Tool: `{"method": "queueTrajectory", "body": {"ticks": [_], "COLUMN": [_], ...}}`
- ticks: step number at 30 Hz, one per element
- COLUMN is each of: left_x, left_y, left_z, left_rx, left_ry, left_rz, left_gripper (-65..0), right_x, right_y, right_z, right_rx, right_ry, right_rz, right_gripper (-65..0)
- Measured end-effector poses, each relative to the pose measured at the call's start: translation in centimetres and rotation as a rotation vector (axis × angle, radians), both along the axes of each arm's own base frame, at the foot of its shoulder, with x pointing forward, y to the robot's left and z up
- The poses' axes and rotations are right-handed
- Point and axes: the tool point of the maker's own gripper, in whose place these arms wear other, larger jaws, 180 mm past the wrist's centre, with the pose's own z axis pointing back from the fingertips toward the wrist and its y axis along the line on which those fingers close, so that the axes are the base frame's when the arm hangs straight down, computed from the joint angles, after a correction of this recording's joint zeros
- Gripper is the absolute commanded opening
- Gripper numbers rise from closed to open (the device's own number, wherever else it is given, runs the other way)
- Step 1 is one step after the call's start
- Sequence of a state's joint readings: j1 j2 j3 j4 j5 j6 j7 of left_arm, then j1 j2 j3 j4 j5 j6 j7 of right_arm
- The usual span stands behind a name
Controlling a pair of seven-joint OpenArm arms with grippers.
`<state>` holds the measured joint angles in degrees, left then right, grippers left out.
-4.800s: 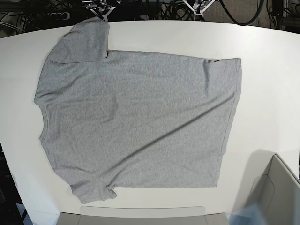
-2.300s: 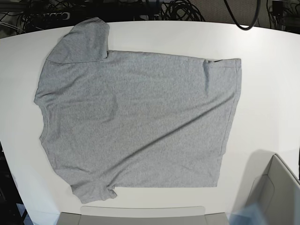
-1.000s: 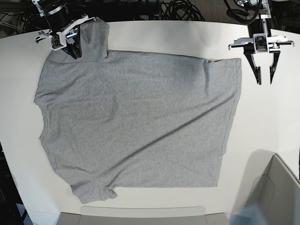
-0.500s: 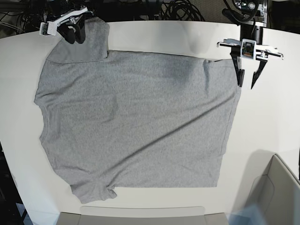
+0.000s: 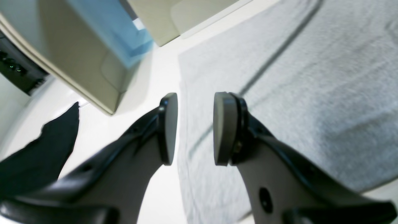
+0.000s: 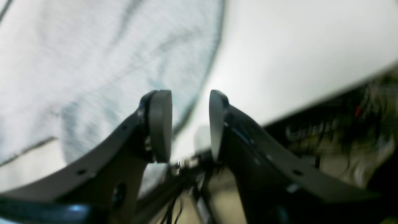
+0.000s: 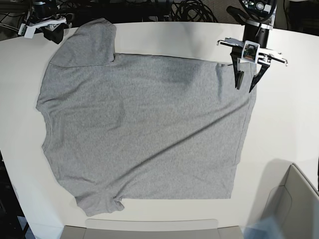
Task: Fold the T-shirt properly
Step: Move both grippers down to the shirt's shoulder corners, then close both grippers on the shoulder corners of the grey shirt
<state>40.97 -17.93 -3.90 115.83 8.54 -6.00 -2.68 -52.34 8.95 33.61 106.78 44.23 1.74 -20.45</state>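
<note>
The T-shirt [image 7: 144, 129] lay spread flat across the middle of the white table [image 7: 289, 124], plain heather-grey side up, with soft creases running diagonally through the body. Its neckline pointed toward nine o'clock in the base view and its hem toward three o'clock; one short sleeve reached toward eleven o'clock, the other was bunched near seven o'clock. The left pincer [image 7: 247, 84] hung over the hem corner at about two o'clock, jaws spread and nothing between them (the hem edge ran beneath the gap in the left wrist view). The right pincer [image 7: 51, 34], at eleven o'clock beside the upper sleeve, also stood spread and empty.
</note>
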Motion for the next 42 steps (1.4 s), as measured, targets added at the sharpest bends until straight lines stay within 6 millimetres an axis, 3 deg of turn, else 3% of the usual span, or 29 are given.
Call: {"method": "queueTrajectory", "body": {"ticks": [4,12,16,22,25,29,34,38,40,42], "left_x": [-0.2,0.8,0.7,0.7,0.5,-0.6,-1.7,-0.6,-0.4,-0.5], "left_y": [0.3,0.4,0.4,0.5,1.0,2.2,7.1,11.5,12.5,11.9], "left_z": [-0.9,-0.2,-0.3,-0.3,-1.4,-4.0,-5.9,-7.7,-8.9,-10.4], "left_rx": [-0.028,-0.027,-0.026,-0.026,-0.038,-0.33,-0.801,-0.97,-1.016,-1.049], "left_ry": [0.036,0.004,0.008,0.009,0.07,0.225,0.324,0.375,0.393,0.437], "left_rz": [0.059,0.06,0.062,0.063,0.098,0.232,0.47,0.556,0.582,0.593], "left_gripper": [-44.7,-44.8,-44.8,-44.7,-44.6,-44.6,-42.6,-42.6,-42.6,-42.6], "right_x": [-0.1,1.2,1.2,2.0,2.0,2.1,2.5,2.4,2.4,2.4], "right_y": [-0.1,1.2,1.8,1.8,1.8,1.8,2.1,2.5,2.6,2.5], "right_z": [-1.2,-1.3,-2.9,-3.5,-3.5,-3.5,-3.3,-3.3,-3.4,-3.4], "right_rx": [0.051,0.08,0.122,0.159,0.158,0.158,0.158,0.167,0.168,0.167], "right_ry": [0.0,-0.024,0.036,0.008,0.008,0.006,-0.003,-0.002,-0.003,-0.002], "right_rz": [0.002,0.038,0.053,0.036,0.039,0.041,0.067,0.087,0.093,0.094], "right_gripper": [-44.4,-44.4,-44.4,-44.4,-44.4,-44.4,-44.4,-44.4,-44.4,-44.4]}}
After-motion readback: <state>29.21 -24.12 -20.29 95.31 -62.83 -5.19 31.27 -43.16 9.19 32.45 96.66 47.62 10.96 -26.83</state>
